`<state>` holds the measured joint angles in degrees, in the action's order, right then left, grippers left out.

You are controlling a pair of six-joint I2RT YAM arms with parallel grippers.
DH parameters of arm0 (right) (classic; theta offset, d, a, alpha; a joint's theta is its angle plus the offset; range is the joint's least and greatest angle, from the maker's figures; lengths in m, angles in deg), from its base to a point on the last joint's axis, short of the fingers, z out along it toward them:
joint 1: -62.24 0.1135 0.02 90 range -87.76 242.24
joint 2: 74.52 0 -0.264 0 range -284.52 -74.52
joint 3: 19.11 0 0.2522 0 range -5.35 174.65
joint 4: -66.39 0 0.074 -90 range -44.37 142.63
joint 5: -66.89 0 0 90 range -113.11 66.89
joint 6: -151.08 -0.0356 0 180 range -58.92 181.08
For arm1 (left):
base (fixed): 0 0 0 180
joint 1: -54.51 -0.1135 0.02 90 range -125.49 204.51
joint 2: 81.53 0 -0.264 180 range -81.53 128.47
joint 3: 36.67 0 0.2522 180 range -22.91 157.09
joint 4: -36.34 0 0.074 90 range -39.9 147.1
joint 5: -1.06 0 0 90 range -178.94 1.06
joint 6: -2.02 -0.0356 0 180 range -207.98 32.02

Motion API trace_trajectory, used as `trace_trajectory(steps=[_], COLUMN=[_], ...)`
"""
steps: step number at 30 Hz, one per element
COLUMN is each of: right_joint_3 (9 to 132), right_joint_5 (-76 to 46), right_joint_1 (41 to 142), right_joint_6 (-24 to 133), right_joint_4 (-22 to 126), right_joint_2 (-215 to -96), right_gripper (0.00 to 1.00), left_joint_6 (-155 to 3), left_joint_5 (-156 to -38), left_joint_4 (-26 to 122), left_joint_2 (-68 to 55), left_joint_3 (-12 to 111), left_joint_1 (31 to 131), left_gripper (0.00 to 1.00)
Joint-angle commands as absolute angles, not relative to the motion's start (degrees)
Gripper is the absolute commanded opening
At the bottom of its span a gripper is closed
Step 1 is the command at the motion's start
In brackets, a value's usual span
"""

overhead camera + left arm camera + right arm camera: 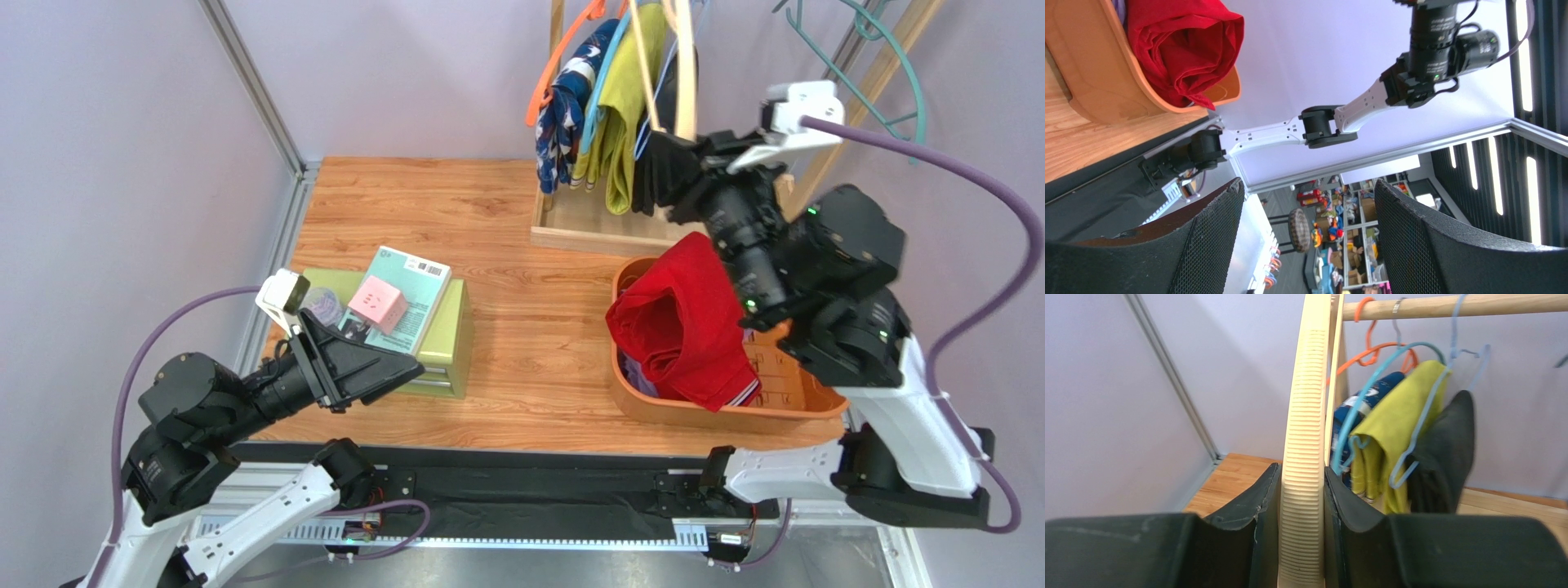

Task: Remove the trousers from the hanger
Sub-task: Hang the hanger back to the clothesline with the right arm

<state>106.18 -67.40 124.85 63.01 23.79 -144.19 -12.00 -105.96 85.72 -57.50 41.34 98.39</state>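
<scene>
Right arm: raised from its base at the near right and stretched toward the far rack, wrist about level. Right gripper (1303, 478) is pinched on the ribbed cream hanger (1304, 416), with a finger (1254, 502) pressed flat against each face of it. The hanger is held off the wooden rail (1444, 305).

Left arm: raised at the near left, forearm pointing right across the table (528, 331). Left gripper (399, 371) is spread wide, holds nothing, and sits well above the level of the green box (448, 337).

Trousers:
- On the rail, beyond the cream hanger: navy trousers (1352, 410), yellow-green trousers (1389, 435) and black trousers (1450, 453), each on a wire hanger.
- In the orange basket (687, 410), near right: red trousers (681, 321) heaped over lilac trousers (634, 368).
</scene>
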Motion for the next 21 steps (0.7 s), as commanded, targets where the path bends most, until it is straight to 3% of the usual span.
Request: trace_trajectory(steps=[1, 10, 21], right_joint_3=[100.5, 82.9, 72.1], right_joint_5=[-71.5, -80.8, -81.0], right_joint_1=[123.9, 123.7, 118.9], right_joint_6=[71.2, 70.4, 64.9], right_joint_4=[26.6, 22.3, 20.9], right_joint_2=[-134.6, -118.2, -119.3], right_gripper=[0.00, 0.00, 0.00], left_joint_6=[-11.8, -11.3, -11.3], left_joint_5=[-105.4, -109.9, -112.0], left_joint_4=[85.7, 81.2, 79.3], left_joint_2=[-57.6, -52.7, -49.5], left_joint_3=[41.3, 40.6, 41.4], left_joint_1=[98.3, 98.3, 98.3], left_gripper=[0.82, 0.82, 0.81])
